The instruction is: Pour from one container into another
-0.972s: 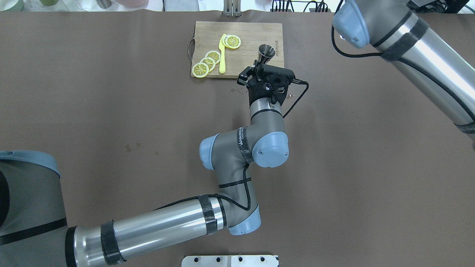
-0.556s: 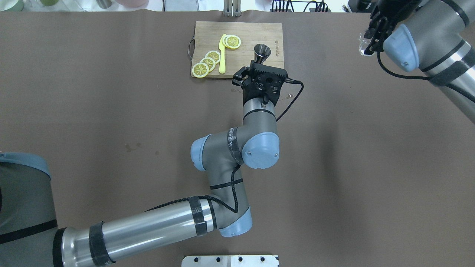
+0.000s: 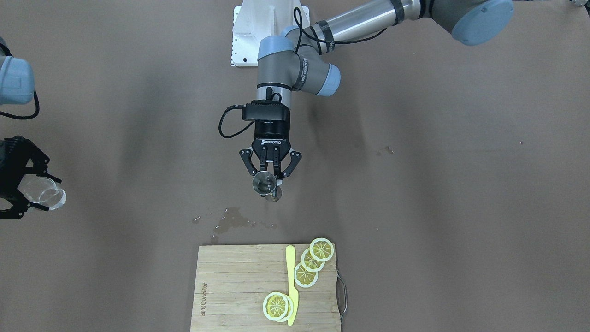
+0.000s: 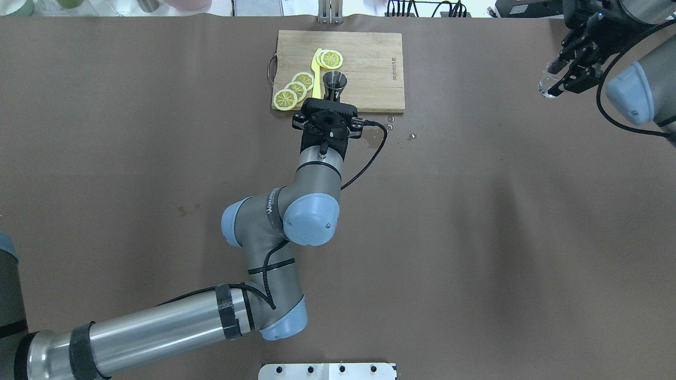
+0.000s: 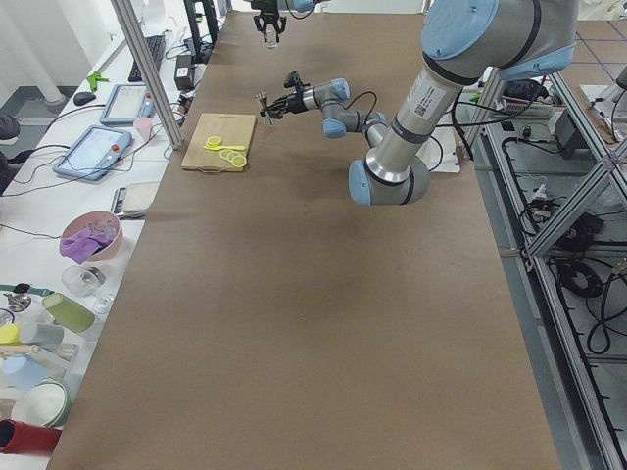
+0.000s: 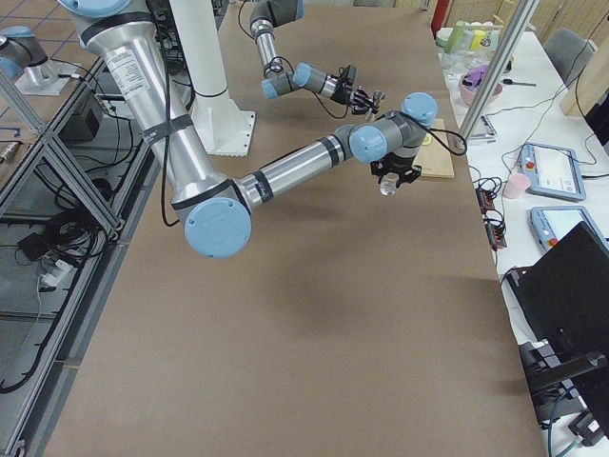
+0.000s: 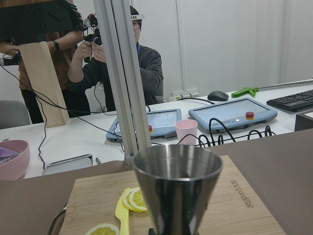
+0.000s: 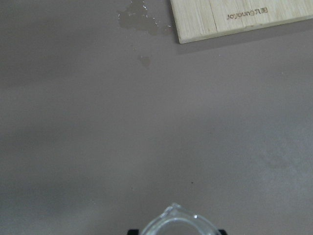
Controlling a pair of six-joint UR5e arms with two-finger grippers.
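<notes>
Front-facing: your left end effector (image 3: 268,177) clamps jigger (image 3: 263,182) at waist, near cutting board (image 3: 221,286). Right end effector (image 3: 28,193) grips glass cup (image 3: 45,194), well apart at view's edge.
Overhead: glass cup (image 4: 549,87) lies far toward jigger's (image 4: 335,83) right; you likely must close that gap before tipping.
Left wrist: jigger (image 7: 177,188) upright, mouth up.
Right wrist: only glass cup (image 8: 178,224) rim shows, over bare surface (image 8: 146,122).

Broad bare tabletop (image 4: 501,237) beside cutting board (image 4: 369,53) and puddle (image 3: 233,220)

ROBOTIQ printed on left gripper (image 3: 270,176) body.
</notes>
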